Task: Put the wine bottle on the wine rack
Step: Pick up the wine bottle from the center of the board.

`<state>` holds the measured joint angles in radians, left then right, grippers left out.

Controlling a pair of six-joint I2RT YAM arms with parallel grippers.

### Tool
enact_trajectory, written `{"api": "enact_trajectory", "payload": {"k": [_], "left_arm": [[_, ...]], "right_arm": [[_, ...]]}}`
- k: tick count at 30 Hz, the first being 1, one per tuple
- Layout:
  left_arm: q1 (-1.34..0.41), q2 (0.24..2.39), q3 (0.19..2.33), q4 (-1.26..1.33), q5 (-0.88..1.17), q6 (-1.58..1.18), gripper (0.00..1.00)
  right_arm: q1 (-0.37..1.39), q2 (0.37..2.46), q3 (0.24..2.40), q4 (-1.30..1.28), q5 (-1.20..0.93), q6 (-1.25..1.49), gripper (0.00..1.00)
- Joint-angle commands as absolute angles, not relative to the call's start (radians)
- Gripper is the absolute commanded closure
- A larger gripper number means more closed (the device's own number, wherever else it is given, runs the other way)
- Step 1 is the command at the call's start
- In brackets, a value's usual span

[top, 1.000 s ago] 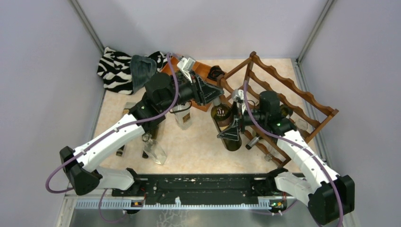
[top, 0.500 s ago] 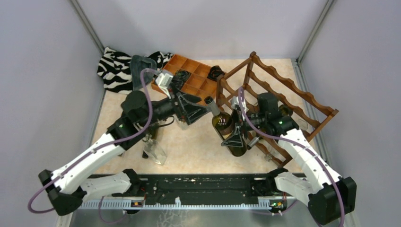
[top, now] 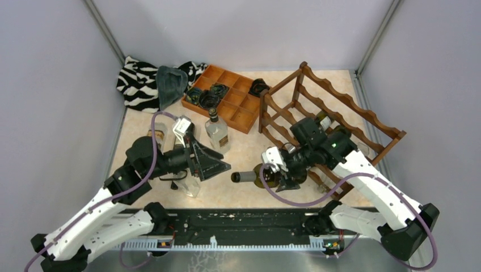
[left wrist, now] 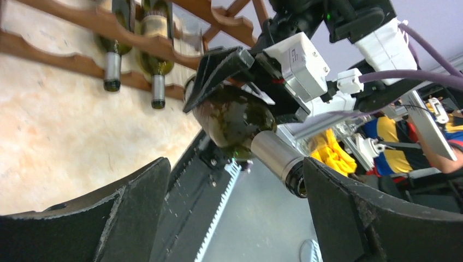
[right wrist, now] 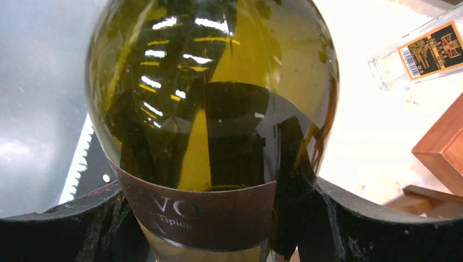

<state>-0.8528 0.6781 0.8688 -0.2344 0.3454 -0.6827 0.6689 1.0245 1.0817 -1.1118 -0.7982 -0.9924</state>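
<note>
Clamping the dark green glass wine bottle (top: 263,176) at its body, the R gripper (top: 285,174) held it sideways over the beige marbled tabletop (top: 244,150), just beside the reddish-brown wavy-railed wooden wine rack (top: 351,107). L gripper (top: 220,165) gaped, empty. Plain grey walls (top: 255,28) enclosed the table.

Wine bottle (right wrist: 213,98) label (right wrist: 202,213): "…VO", "Típica"

A robotics lab test cell. Plain grey panel walls (top: 51,85) box in a beige stone-patterned counter (top: 244,153). A robot arm (top: 368,181) stands bolted at each end of a black rail (top: 244,222) along the counter's near edge. Beyond that edge is a person in a blue-and-yellow shirt (left wrist: 394,148).
</note>
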Motion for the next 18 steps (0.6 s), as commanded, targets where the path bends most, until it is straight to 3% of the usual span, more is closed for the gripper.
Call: {"api": "enact_trajectory", "payload": {"k": [1, 9, 18], "left_arm": [[-0.853, 0.631, 0.844, -0.286, 0.406, -0.799, 0.04], [-0.853, 0.72, 0.864, -0.345, 0.518, -0.865, 0.09], [-0.882, 0.874, 0.858, -0.426, 0.586, -0.868, 0.15]], "right_arm": [[0.71, 1.019, 1.15, -1.153, -0.708, -1.207, 1.0], [0.818, 1.041, 1.139, -1.106, -0.513, -1.239, 1.0], [0.909, 1.073, 1.161, -1.087, -0.442, -1.217, 1.0]]}}
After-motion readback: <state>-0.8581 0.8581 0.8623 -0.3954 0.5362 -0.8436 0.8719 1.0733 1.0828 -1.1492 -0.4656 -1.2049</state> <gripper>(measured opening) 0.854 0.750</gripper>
